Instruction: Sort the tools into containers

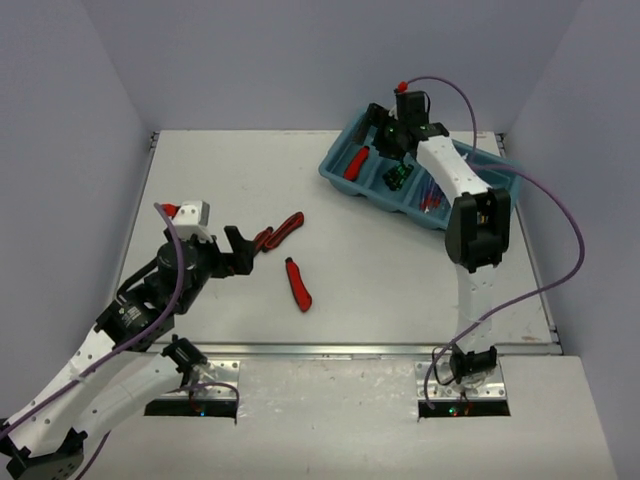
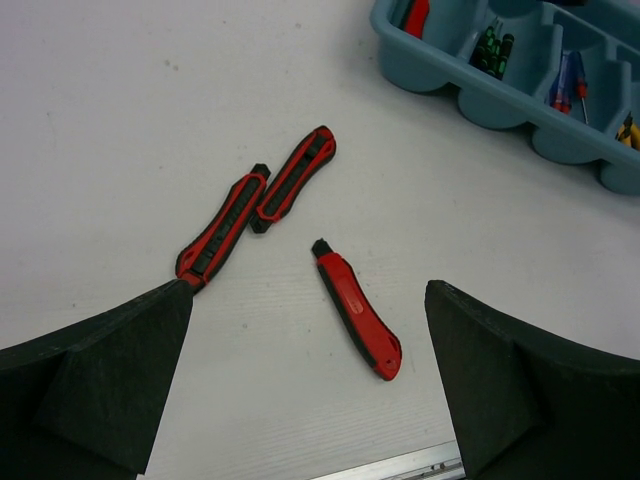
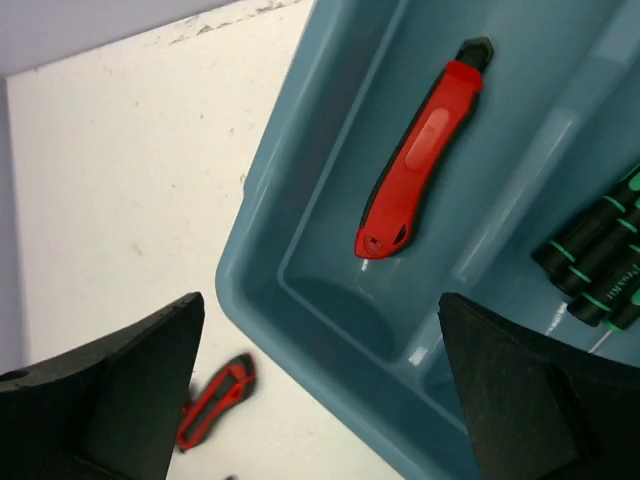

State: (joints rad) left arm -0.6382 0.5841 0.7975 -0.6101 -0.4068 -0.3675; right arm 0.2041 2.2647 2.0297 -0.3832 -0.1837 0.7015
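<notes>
The teal tray (image 1: pixel 334 170) stands at the back right, its containers side by side. One red cutter (image 1: pixel 355 163) lies loose in the left end container, plain in the right wrist view (image 3: pixel 425 145). My right gripper (image 1: pixel 385 135) hovers open over that container, with nothing between its fingers (image 3: pixel 110 390). Three more red cutters rest on the table: two side by side (image 1: pixel 290 225) (image 1: pixel 263 238) and one alone (image 1: pixel 298 285). My left gripper (image 1: pixel 240 250) is open just left of them, and its view shows all three (image 2: pixel 293 178) (image 2: pixel 222 227) (image 2: pixel 357 320).
The second container holds black-and-green screwdrivers (image 1: pixel 397 178) (image 3: pixel 595 265), the third blue-and-red ones (image 1: pixel 430 197). Something yellow (image 2: pixel 628 128) shows in the last one. The tray's near wall (image 2: pixel 440 75) faces the table middle. Walls close the table at the back and sides.
</notes>
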